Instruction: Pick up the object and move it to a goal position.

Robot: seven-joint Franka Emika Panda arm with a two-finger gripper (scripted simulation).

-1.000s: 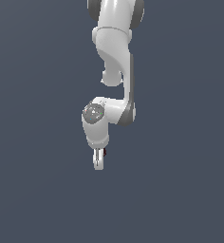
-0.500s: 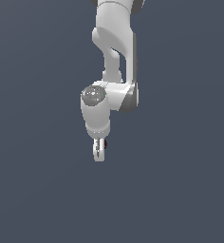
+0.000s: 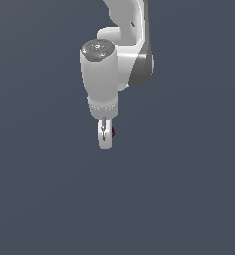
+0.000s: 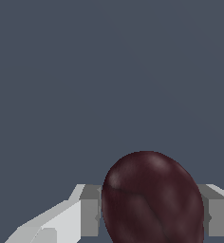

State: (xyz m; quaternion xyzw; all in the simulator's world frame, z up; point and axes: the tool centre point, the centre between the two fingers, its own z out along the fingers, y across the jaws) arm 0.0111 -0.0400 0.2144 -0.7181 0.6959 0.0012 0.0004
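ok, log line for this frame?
arm: single Panda | gripper: shut on ball | ball: between fingers | goal: not visible

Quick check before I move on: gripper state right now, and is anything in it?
Gripper: shut on the dark maroon ball; in the wrist view a finger pad sits against each side of it.

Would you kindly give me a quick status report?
White gripper shut on dark maroon ball. Ball between both fingers, off the ground. Nothing in the way.
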